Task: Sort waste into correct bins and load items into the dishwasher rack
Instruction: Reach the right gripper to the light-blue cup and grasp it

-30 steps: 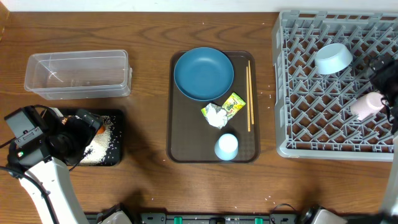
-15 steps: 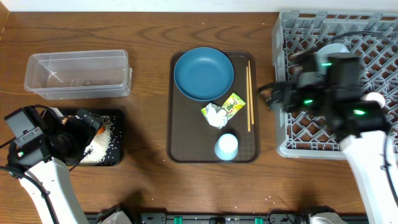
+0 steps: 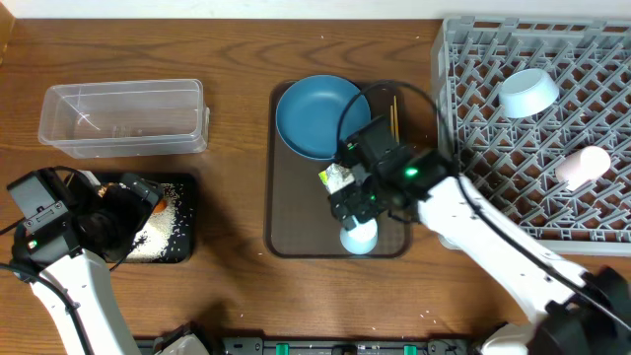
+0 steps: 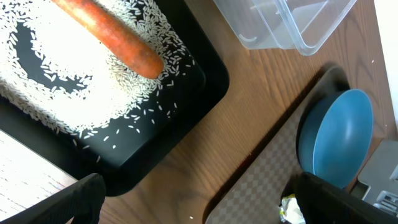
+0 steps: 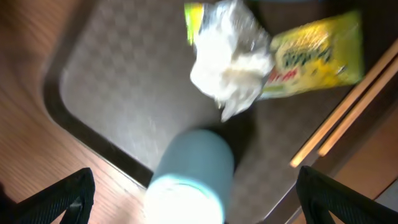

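At the near edge of the brown serving tray (image 3: 296, 212): pale blue cup (image 3: 358, 235), apparently standing on end, close to the tray lip. Right gripper (image 3: 357, 204) hovers over it, jaws spread wide, nothing held. Wrist view is blurred.

Risk one: fingers land off-centre, clip the cup wall, and tip it or push it over the lip onto the table. The smooth round side would likely slip in a shallow pinch.

Just beyond the cup: crumpled white paper (image 5: 229, 65), overlapping the green-yellow snack wrapper (image 5: 314, 53). Risk two: a wide jaw snags the paper and waste rides along to the rack. Wooden chopsticks (image 5: 345, 121) lie just beside the wrapper; a sideways sweep could roll them.

Farther: dark blue bowl (image 3: 323, 116) at the tray's far end.

Right of the tray: dishwasher rack (image 3: 513, 237), holding pale blue bowl (image 3: 528, 92) and whitish cup (image 3: 582, 166). A careless set-down could knock either.

Far left: left gripper (image 4: 198, 186) wide open, empty, above the black tray (image 4: 205, 81) with carrot (image 4: 112, 37) and rice (image 4: 81, 93). Clear tub (image 3: 123, 118) lies beyond.
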Tool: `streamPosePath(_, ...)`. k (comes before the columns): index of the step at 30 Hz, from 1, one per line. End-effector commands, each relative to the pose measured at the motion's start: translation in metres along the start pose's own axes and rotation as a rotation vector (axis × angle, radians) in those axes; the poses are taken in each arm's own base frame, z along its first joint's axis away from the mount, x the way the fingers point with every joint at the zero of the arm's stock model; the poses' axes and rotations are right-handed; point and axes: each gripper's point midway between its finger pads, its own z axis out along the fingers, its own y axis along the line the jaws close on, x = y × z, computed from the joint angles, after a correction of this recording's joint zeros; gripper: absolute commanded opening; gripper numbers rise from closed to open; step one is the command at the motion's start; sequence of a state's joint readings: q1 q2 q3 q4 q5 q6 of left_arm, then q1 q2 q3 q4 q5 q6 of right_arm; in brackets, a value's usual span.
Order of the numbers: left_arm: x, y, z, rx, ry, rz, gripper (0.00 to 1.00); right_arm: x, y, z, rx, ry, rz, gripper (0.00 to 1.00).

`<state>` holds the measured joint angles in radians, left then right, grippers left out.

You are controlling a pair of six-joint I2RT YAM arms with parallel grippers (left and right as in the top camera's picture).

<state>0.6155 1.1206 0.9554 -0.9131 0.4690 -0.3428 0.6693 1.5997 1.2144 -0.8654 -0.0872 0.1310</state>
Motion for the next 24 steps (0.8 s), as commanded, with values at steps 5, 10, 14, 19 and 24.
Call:
streamPosePath(5, 0.0, 0.0, -0.001, 0.007, 0.002, 0.003, 0.98, 0.029, -0.002, 0.025, 0.067, 0.151, 0.094, 0.95)
streamPosePath(10, 0.0, 0.0, -0.001, 0.007, 0.002, 0.003, 0.98, 0.044, 0.002, 0.036, 0.046, 0.234, 0.123, 0.91)
streamPosePath(14, 0.0, 0.0, -0.001, 0.007, 0.002, 0.003, 0.98, 0.056, 0.005, 0.046, 0.047, 0.296, 0.14, 0.91)
streamPosePath(19, 0.0, 0.0, -0.001, 0.007, 0.002, 0.003, 0.98, 0.06, 0.009, 0.058, 0.052, 0.322, 0.125, 0.9)
streamPosePath(24, 0.0, 0.0, -0.001, 0.007, 0.002, 0.003, 0.98, 0.058, 0.009, 0.06, 0.049, 0.311, 0.124, 0.88)
